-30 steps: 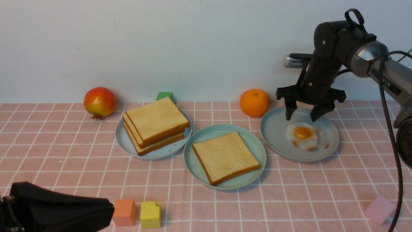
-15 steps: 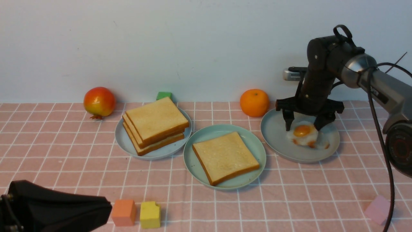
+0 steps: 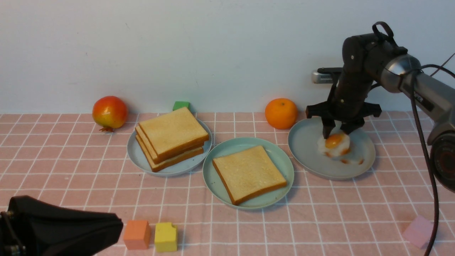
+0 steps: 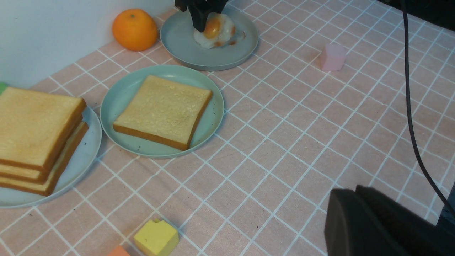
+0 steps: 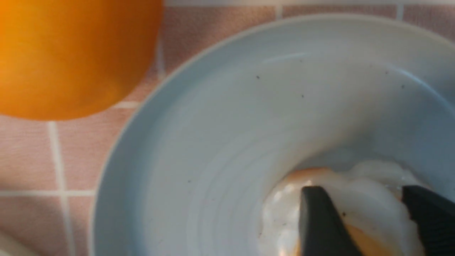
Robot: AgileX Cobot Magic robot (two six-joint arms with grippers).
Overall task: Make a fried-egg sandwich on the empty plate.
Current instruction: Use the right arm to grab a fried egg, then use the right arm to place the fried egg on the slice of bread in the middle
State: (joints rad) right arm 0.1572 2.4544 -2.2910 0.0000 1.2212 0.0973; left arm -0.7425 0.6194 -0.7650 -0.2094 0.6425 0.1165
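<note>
The mint-green plate [image 3: 245,144] [image 4: 117,103] sits mid-table and carries one toast slice [image 3: 249,173] [image 4: 163,110]. A white fried egg with an orange yolk [image 3: 336,145] [image 4: 217,30] [image 5: 284,213] lies on the pale plate [image 3: 305,149] [image 5: 231,106] to its right. My right gripper [image 3: 336,134] [image 5: 362,192] points down onto that egg, its fingers pinched into it so the egg bunches up between them. Low at the near left, my left gripper [image 3: 119,227] [image 4: 346,193] is shut and holds nothing.
A pile of toast slices [image 3: 172,137] fills the pale left plate [image 3: 133,149]. An orange [image 3: 281,113] [image 5: 71,53] sits close behind the egg plate. A red fruit [image 3: 110,112] and green block [image 3: 181,105] lie at the back, orange [image 3: 137,234], yellow [image 3: 166,236] and pink [image 3: 419,230] blocks in front.
My right gripper came down onto the egg and its fingers closed in from wide apart, squeezing the egg into a lump. The left arm stayed still.
</note>
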